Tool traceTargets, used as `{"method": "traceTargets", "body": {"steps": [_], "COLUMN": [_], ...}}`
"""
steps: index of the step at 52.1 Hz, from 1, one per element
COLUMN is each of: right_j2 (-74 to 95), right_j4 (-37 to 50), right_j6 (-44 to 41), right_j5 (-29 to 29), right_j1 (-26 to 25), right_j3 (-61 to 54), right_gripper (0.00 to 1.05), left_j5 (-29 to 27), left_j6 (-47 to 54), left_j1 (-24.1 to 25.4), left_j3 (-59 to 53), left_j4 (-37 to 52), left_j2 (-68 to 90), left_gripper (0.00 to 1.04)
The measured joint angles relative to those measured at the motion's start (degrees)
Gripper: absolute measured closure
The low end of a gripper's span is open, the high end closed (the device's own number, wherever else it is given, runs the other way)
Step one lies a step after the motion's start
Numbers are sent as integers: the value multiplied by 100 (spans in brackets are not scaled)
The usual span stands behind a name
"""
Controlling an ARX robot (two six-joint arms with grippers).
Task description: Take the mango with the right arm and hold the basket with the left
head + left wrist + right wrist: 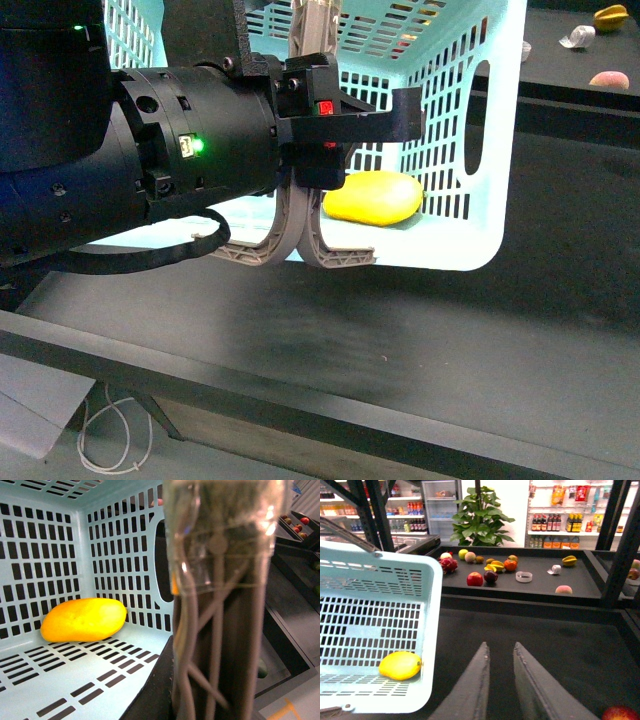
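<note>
The basket (455, 250) is in the upper part of the front view: turquoise, slotted, and tipped so that its open mouth faces the robot. It hangs above the dark table (450, 340). The bulky left arm (150, 160) reaches in at the basket's near rim, where the left gripper (330, 125) meets the two grey-brown handles (300, 240). The left wrist view shows those handles pressed up close between the fingers, so they look clamped on them.

The mango (374, 197) lies inside the basket on its lowest inner face, tucked against a slotted wall. Its long axis runs side to side along that wall.

The right gripper (500, 646) is outside the basket, over the table just past the rim. Its fingers are a narrow gap apart and hold nothing.

Any reach for the fruit turns on one relation: the mango sits across the basket's rim, off to one side of the right fingers, not ahead of them. The left gripper is far nearer to it, but it is busy with the handles. To reach the mango, the right fingers would have to swing in through the basket's mouth and close across the short width.
</note>
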Motion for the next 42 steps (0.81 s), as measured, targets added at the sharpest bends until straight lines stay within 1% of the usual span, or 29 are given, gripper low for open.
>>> {"method": "traceTargets", "body": {"steps": [2,4,5,25,27,28,30,42], "right_j2": [-52,-138,-164,-793,-988,-1217,-1591,-1781], "right_j4": [-22,-57,-70,-323,-533,-883,-1274,-1329], "right_j6": [-4,-22,-33,-59,-57,-59,-61,-61], "right_j5": [-2,-31,-37,-46,-48,-48,-50,-52], "right_j1": [-20,-28,-28,-39,-39,-39,-39,-39], "right_j3": [-15,-48,-57,-422,-422,-422,-422,-422], "right_gripper": [94,103,104,103,103,103,103,103], "left_j5": [4,0,0,-2,0,0,-2,0], "left_j6": [0,0,0,2,-2,2,4,0], "left_j1": [0,0,0,0,0,0,0,-2], "left_j3": [0,0,0,0,0,0,0,-2], "left_j4": [0,0,0,0,0,0,0,0], "left_j2": [0,0,0,0,0,0,0,0], "left_gripper": [100,100,100,100,100,100,100,100]}}
